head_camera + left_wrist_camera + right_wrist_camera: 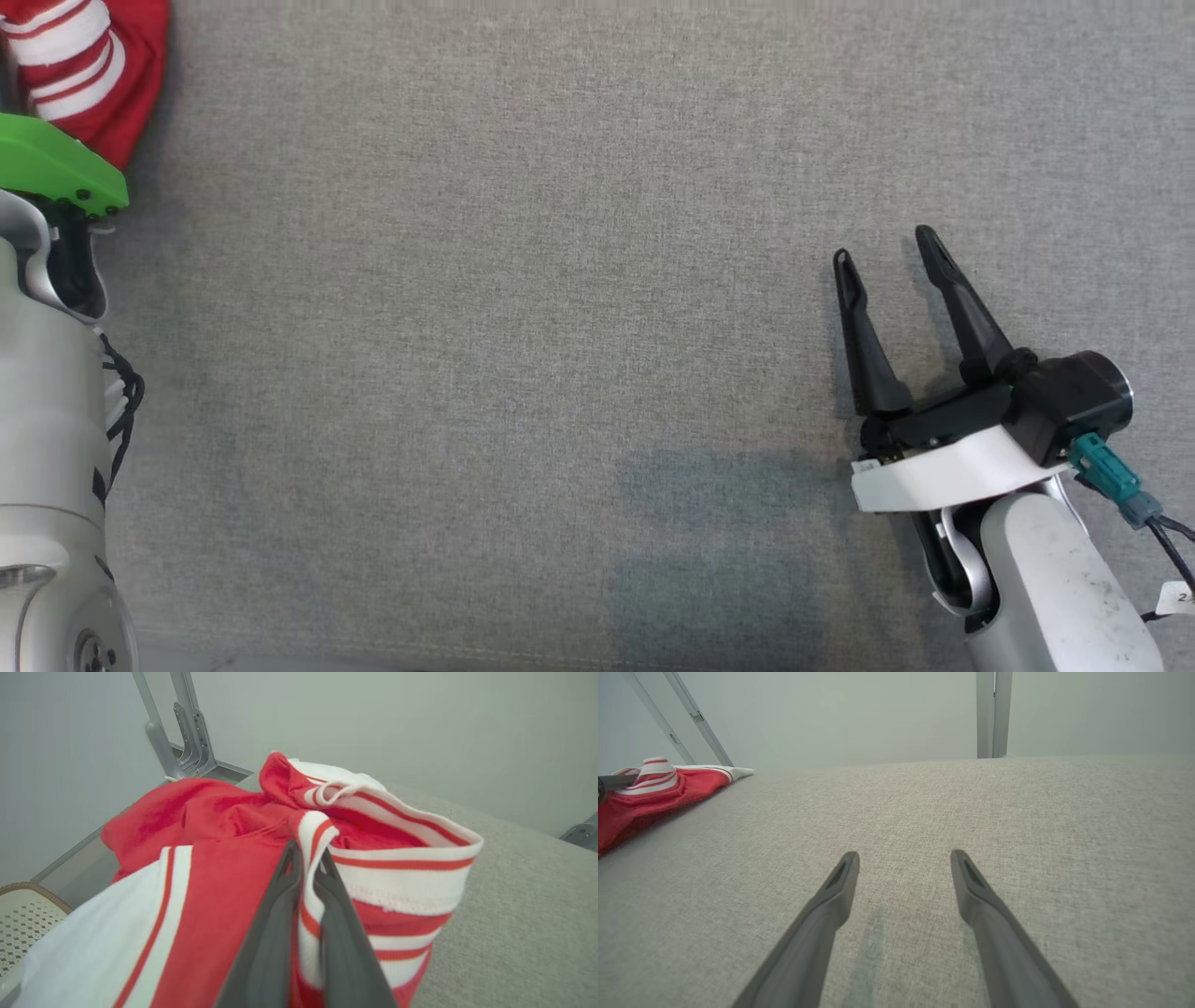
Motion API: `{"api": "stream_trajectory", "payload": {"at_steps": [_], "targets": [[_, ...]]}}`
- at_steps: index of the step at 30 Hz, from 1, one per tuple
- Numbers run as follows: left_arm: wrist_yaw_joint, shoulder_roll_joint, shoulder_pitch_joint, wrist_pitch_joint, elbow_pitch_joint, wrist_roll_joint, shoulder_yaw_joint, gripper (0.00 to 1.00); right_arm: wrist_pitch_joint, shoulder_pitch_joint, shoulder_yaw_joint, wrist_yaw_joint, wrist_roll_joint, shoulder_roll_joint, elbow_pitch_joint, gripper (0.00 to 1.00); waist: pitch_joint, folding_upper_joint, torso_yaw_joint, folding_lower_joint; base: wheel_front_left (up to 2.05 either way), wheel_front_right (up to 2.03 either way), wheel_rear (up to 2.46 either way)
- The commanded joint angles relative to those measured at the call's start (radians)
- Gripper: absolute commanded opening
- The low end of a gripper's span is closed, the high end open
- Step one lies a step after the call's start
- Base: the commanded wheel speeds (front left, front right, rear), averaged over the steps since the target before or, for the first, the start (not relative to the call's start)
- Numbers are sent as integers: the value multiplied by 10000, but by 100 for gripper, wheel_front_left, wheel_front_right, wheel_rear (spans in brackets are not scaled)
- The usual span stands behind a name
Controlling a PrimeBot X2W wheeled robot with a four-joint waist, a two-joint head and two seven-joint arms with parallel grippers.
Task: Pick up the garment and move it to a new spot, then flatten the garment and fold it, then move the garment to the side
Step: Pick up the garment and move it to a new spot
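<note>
The garment is red with white striped ribbed trim, bunched in the top left corner of the head view. In the left wrist view my left gripper is shut on a fold of the garment's striped trim, the fabric pinched between its two dark fingers. My right gripper hangs open over bare grey cloth at the right of the head view, far from the garment. The right wrist view has its fingers spread wide with nothing between them, and the garment lies far off to the left.
A grey fabric table top spans the scene. A wicker basket rim sits beyond the table's edge in the left wrist view. Metal frame posts stand behind the table, and another post stands at the far edge.
</note>
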Motion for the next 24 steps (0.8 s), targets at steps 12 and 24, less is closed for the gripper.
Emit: {"api": "stream_trajectory", "payload": {"at_steps": [12, 24], "targets": [[-261, -6, 1357, -100, -3930, 873, -504, 0, 6, 768, 197, -12, 393, 378, 339, 100, -2667, 0, -489, -1, 0, 0, 0], [-338, -101, 2056, 1089, -7067, 407, -2132, 0, 5, 1726, -125, -12, 695, 579, 266, 100, -4040, 0, -2352, -1, 0, 0, 0]]}}
